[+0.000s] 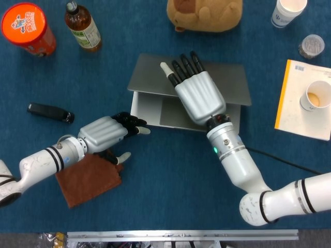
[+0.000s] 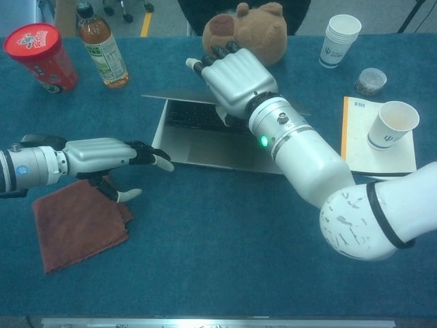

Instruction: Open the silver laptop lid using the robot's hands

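left robot hand (image 1: 106, 133): ribbed silver-grey back, black fingers with pale tips | right robot hand (image 1: 198, 94): same ribbed silver shell, black fingers, one white-tipped | forearms: glossy white tubes with black ring bands | right wrist: grey metal cuff with screws, small green light just behind the robot hand

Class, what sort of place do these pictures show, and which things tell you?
Probably a robot lab's test table: blue cloth, assorted props such as a laptop, plush toy and paper cups, and chair wheels on the floor behind.
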